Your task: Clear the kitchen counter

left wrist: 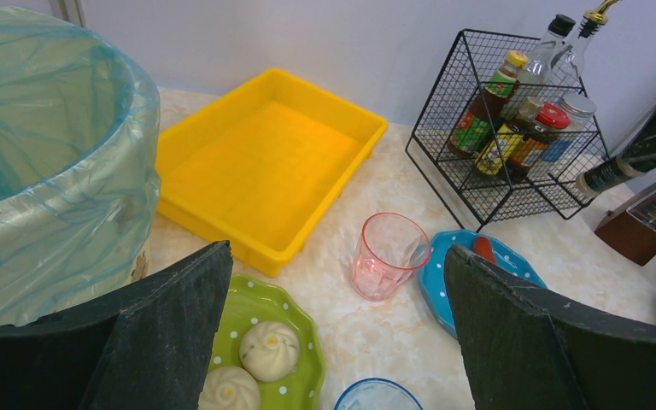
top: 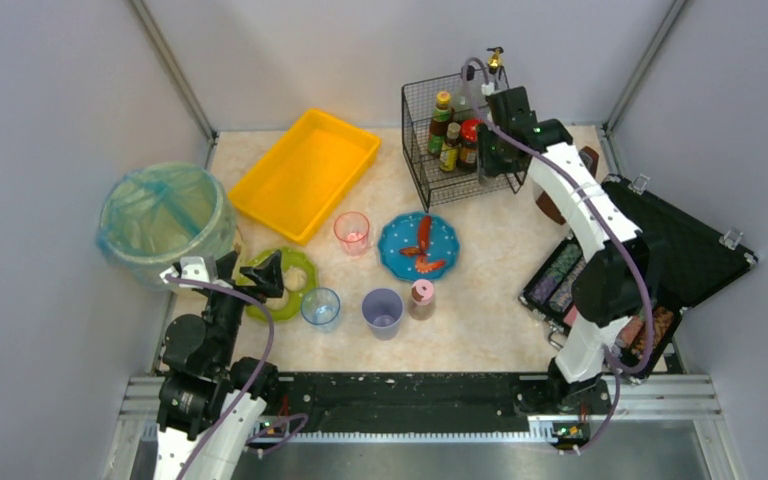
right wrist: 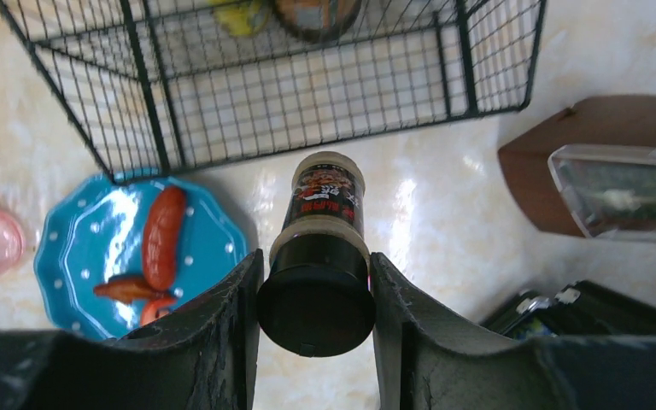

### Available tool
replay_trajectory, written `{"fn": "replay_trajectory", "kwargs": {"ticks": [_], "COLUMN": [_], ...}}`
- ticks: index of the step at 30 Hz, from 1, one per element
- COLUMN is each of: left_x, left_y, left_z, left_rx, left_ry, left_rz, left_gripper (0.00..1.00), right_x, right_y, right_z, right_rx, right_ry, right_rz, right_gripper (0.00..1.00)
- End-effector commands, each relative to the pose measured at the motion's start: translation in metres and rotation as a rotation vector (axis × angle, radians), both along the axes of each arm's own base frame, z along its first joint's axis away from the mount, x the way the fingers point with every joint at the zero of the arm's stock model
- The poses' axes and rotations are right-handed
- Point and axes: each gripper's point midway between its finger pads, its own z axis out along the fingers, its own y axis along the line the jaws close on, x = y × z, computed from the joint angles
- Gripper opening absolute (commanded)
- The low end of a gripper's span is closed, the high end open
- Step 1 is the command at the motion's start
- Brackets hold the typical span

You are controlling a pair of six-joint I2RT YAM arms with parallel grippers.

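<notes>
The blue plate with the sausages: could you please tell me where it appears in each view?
Top external: the blue plate sits near the centre, below the wire rack.
Left wrist: the blue plate is lower right, partly behind the right finger.
Right wrist: the blue plate is lower left, left of the spice jar.
Shared landmark: the wire rack, above the plate in every picture.

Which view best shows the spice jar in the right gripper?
Right wrist: spice jar sits centred, close, in the right gripper. Left wrist shows it small at the far right; overhead, the arm mostly hides it.
</notes>
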Motion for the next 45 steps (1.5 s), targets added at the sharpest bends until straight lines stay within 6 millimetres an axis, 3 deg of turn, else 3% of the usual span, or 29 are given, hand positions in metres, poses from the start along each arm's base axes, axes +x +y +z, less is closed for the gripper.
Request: {"fn": "replay_trajectory", "kwargs": {"ticks": [1, 4, 7, 12, 28, 30, 38, 45], "left_x": [-0.001, 0.001, 0.002, 0.006, 0.011, 0.011, 0.010, 0.009], "left_y": [0.001, 0.001, 0.002, 0.001, 0.000, 0.000, 0.001, 0.001], "left_z": [0.013, 0.011, 0.010, 0.007, 0.005, 0.005, 0.005, 0.006], "left_rx": [-0.014, -0.010, -0.006, -0.001, 0.008, 0.008, 0.009, 0.007], "left_ry": [-0.042, -0.034, -0.029, -0.014, 0.001, 0.001, -0.001, -0.006], "left_rz": [0.003, 0.008, 0.013, 0.015, 0.014, 0.013, 0.016, 0.015], "left_gripper": [0.98, 0.98, 0.98, 0.99, 0.98, 0.98, 0.98, 0.98], "right_x": [0.041, 0.062, 0.079, 0.100, 0.125, 0.127, 0.127, 0.122], "right_y": [-0.013, -0.023, -0.032, -0.043, -0.052, -0.051, -0.048, -0.047], "right_z": [0.038, 0.049, 0.045, 0.020, -0.054, -0.059, -0.056, -0.039], "right_rx": [0.000, 0.006, 0.013, 0.015, 0.050, 0.054, 0.067, 0.082], "right_ry": [-0.121, -0.154, -0.154, -0.112, 0.018, 0.026, 0.026, 0.001], "right_rz": [-0.028, -0.054, -0.076, -0.098, -0.106, -0.102, -0.090, -0.088], "right_gripper": [0.11, 0.11, 0.11, 0.11, 0.17, 0.21, 0.54, 0.64]}}
